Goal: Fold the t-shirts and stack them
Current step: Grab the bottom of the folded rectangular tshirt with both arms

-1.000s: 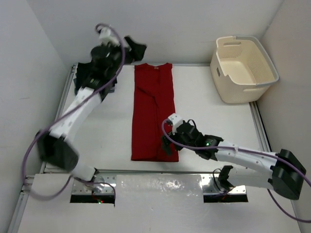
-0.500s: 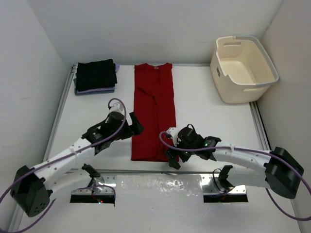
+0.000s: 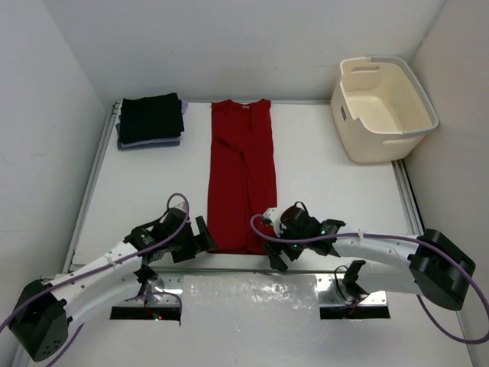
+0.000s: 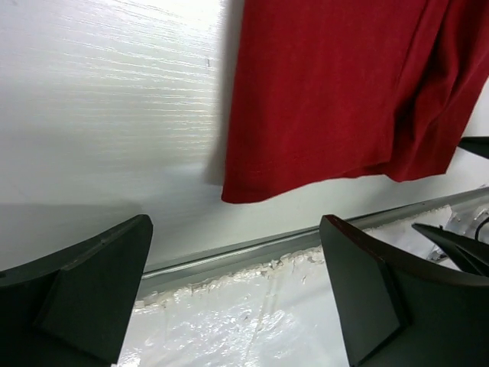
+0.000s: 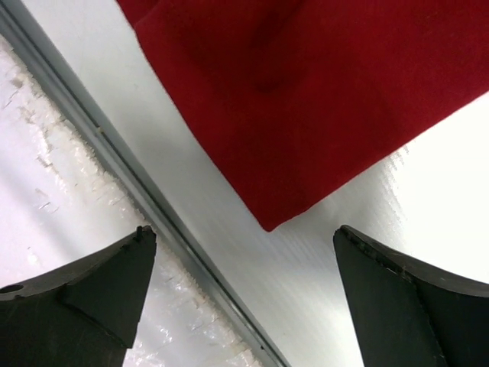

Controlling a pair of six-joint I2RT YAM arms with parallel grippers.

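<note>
Item, red t-shirt point(image 3: 241, 176): laid flat along the middle of the table point(image 3: 336, 183), collar toward the far edge, hem toward the arms. Both sides appeared to be turned in, so that a long narrow strip was formed; the crosswise folds were judged not yet made. Item, folded stack point(image 3: 150, 122): set at the far left corner, a black shirt point(image 3: 151, 115) uppermost, lavender and blue edges shown beneath; three garments were therefore taken as finished. Item, laundry basket point(image 3: 384, 107): stood at the far right corner, no cloth seen inside. Left gripper point(image 3: 200, 238): held low just beside the near left corner of the hem, fingers point(image 4: 84, 290) spread wide, nothing between them. Right gripper point(image 3: 273, 251): held low at the near right corner of the hem, likewise spread wide and empty; in its wrist view the corner was seen lying between the fingers point(image 5: 92, 290) but untouched. Outstanding, as judged: the hem to be gripped at both corners, the strip folded up into a packet, and the packet placed on the stack.
</note>
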